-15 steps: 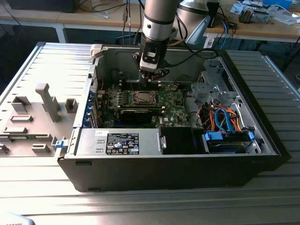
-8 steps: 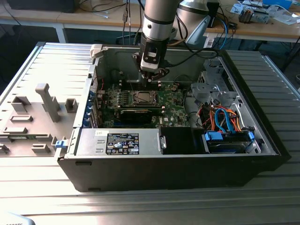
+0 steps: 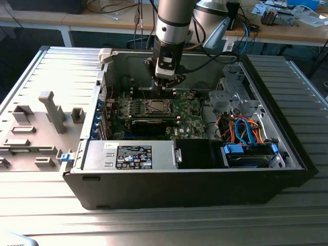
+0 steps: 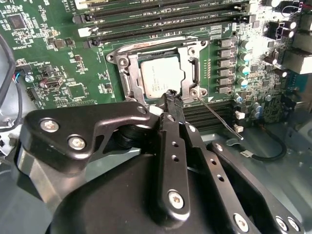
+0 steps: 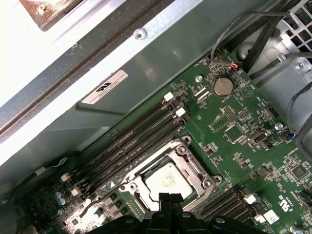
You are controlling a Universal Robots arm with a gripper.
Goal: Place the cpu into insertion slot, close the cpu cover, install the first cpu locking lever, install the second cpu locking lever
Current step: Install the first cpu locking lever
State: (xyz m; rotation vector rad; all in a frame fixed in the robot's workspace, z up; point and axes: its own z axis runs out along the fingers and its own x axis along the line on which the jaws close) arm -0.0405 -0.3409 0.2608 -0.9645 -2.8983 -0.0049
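The cpu (image 4: 161,75) lies flat in the motherboard socket, its silver-grey top showing through the window of the cpu cover (image 4: 126,73), which lies down around it. In the first wrist view the cpu (image 5: 168,181) and cpu cover (image 5: 195,168) sit just past my fingertips. My gripper (image 4: 171,96) is shut with nothing in it, its tip at the socket's near edge. A thin wire locking lever (image 4: 219,119) sticks out from the socket's corner, beside the fingers. In the exterior view my gripper (image 3: 165,86) hangs over the socket's far side and the cpu (image 3: 155,106).
The motherboard lies inside an open computer case (image 3: 287,143). A labelled power supply box (image 3: 134,156) runs along the near wall; a drive bay (image 3: 248,154) with orange and blue cables (image 3: 243,128) sits at the exterior view's right. Memory slots (image 4: 161,19) flank the socket.
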